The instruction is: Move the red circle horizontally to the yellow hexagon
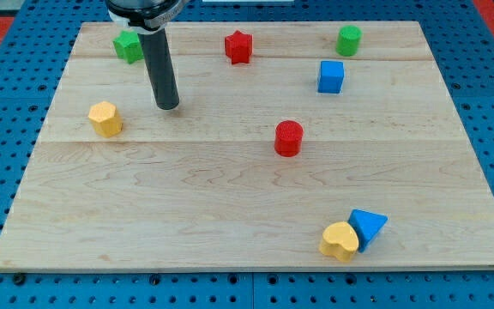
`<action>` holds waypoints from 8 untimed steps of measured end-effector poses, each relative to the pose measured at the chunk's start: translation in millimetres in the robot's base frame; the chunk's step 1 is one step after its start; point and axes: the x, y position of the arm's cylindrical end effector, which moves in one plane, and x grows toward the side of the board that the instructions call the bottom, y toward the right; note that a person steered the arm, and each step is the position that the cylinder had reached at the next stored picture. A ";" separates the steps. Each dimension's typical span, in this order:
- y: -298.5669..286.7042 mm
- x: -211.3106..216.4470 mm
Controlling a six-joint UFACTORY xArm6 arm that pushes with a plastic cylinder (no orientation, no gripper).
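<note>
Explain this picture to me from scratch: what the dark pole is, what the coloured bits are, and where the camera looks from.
The dark pole is the end of a robot arm. It has no tool for grasping: only a straight rod whose lower end, my tip, slides on the wooden board and pushes blocks. Nothing is held.

There is one picture, looking down at the board at a slant; where the camera is mounted is not on record.

On the board: a yellow hexagon at the view's left, a red circle near the middle, a green star and a red star along the top, a green cylinder and a blue cube at upper right, and a yellow heart touching a blue triangle at lower right.

My tip stands just right of the yellow hexagon, touching no block.
</note>
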 end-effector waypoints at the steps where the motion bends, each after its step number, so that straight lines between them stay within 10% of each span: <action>1: 20.3 0.1; 7: 222.2 66.7; 8: 166.1 61.1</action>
